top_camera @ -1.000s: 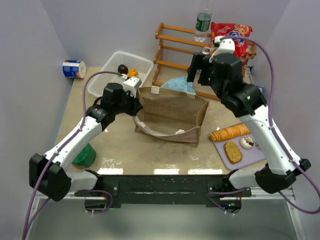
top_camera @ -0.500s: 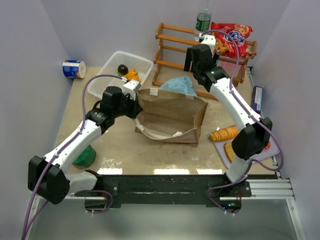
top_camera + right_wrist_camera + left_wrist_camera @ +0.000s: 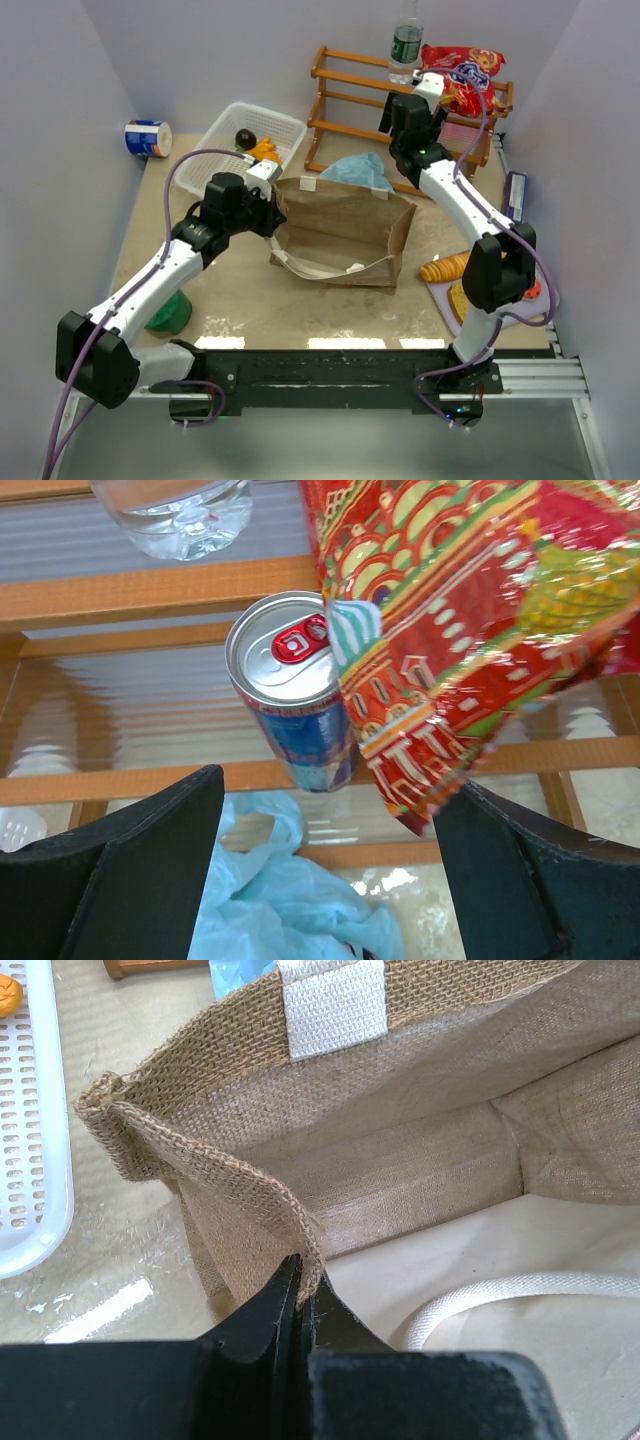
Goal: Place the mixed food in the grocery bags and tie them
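Evidently the right gripper [image 3: 332, 785] had swung out to the rack [image 3: 350, 75], upper right of the overhead view, and stood wide, aimed at the one soda can [image 3: 295, 680] beside one crisp packet [image 3: 450, 610] and one bottle [image 3: 175, 510]: a pick seemed next. The left gripper [image 3: 300, 1280] pinched the rim of the one brown bag [image 3: 400, 1160], centre; one blue bag [image 3: 270, 900] lay behind.

This is a robotics lab test cell, not a home: plain pale panels [image 3: 200, 50] box in a scuffed tabletop [image 3: 240, 300], with the left arm [image 3: 160, 270] and right arm [image 3: 455, 195] bolted to a black rail [image 3: 330, 367]. Staged props sit about: a wooden rack [image 3: 350, 78] and a white mesh basket [image 3: 215, 135] holding what may be toy produce [image 3: 262, 150].
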